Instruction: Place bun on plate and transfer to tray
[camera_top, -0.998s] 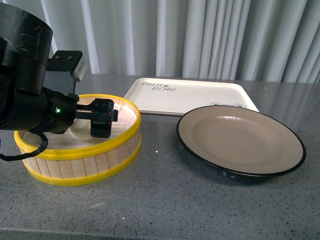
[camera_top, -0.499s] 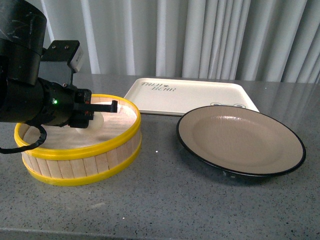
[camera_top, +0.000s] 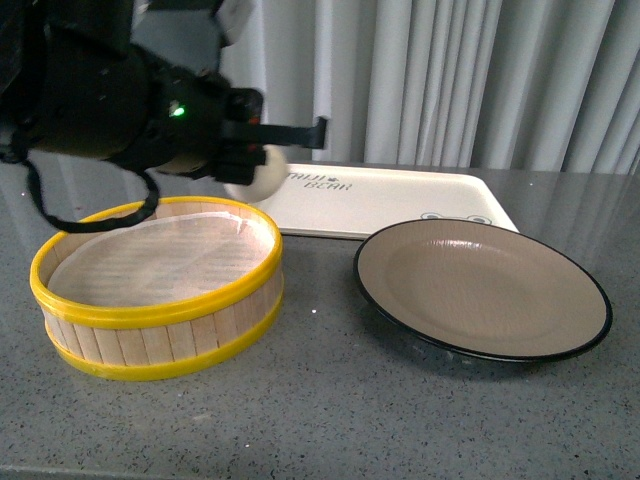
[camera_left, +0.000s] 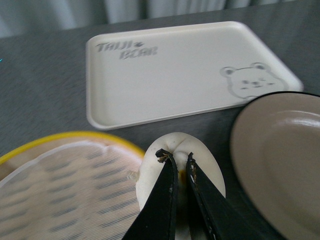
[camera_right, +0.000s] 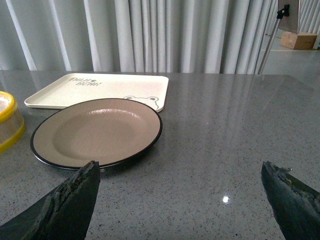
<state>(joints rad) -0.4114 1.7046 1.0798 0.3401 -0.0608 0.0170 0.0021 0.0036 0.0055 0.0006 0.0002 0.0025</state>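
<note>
**Bun held in the air between basket and plate**

The left fingers (camera_left: 176, 159) are clenched on the small round cream-white steamed bun (camera_left: 207, 170), two thin black tips pinching its pleated top with a speck of orange between them. In the front view the left fingers (camera_top: 300, 135) reach out from the black arm at upper left, and the bun (camera_top: 262, 172) hangs beneath them, clear of everything. It sits above the far rim of the round wooden steamer basket with yellow bands (camera_top: 150, 310), and in that view it covers the far left corner of the flat cream-white rectangular tray (camera_top: 380, 195).

The left wrist view shows the bun over the gap between the basket's yellow rim (camera_left: 65, 137) and the shallow taupe-brown plate with a thin black rim (camera_left: 280, 165). The tray (camera_left: 170, 75) lies beyond, with dark lettering at one corner and a bear face at another.

The plate (camera_top: 480, 280) rests on the grey speckled surface (camera_top: 330, 400), beside the basket and just in front of the tray.

The right fingers (camera_right: 179, 167) are spread wide with nothing between them, low over the surface (camera_right: 225, 150), near the plate (camera_right: 95, 132).
</note>
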